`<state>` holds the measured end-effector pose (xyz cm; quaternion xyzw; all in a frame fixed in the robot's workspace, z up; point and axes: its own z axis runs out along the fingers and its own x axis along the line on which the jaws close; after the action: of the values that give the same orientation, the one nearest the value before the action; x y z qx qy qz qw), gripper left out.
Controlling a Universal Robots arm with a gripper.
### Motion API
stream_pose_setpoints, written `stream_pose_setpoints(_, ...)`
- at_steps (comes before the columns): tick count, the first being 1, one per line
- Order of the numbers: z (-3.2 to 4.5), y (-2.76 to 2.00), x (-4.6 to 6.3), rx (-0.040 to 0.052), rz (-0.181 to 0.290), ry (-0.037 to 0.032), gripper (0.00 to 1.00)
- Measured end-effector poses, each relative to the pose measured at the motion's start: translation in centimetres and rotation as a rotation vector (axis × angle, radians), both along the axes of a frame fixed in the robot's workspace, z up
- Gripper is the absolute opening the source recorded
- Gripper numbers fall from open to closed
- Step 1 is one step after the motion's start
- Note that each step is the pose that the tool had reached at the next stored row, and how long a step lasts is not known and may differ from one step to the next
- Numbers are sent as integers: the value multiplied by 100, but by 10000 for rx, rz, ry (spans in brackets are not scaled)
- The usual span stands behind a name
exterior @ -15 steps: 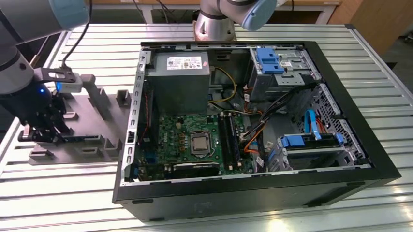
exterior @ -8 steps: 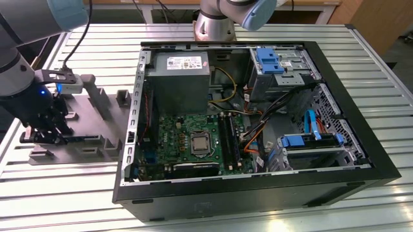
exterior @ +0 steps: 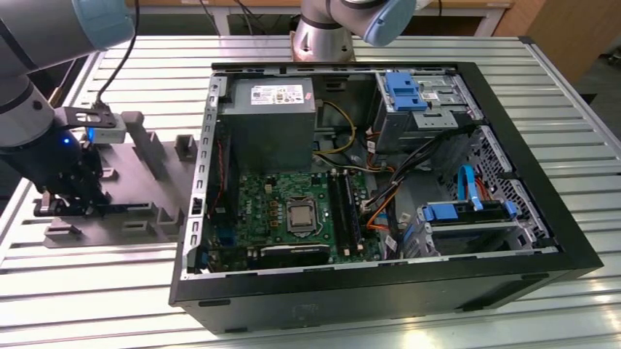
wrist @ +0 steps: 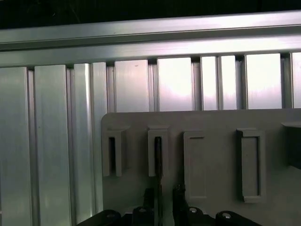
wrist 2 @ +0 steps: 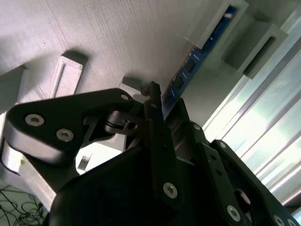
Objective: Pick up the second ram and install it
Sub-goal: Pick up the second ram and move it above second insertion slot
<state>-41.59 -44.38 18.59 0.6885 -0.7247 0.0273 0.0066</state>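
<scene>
The second ram is a thin blue-green stick standing on edge in a slot of the grey holder block, on the exterior view's left. In the first wrist view I see the ram edge-on in the block's second slot. My gripper is lowered onto that block. Its dark fingers stand on either side of the stick's near end, with a small gap showing, so the gripper is open around it. The motherboard's black slots lie inside the open computer case.
The case lies on its side on a slatted aluminium table, with a power supply, blue drive brackets and loose cables inside. The holder block has several upright slots. A second arm's base stands behind the case.
</scene>
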Motion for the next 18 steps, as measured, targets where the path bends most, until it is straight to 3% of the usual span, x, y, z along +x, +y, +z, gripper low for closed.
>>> stream_pose_setpoints(9, -1, -1, -1, -37, 0, 13, 30)
stream_pose_setpoints(18, 23, -1, 5, 15, 0, 14, 30)
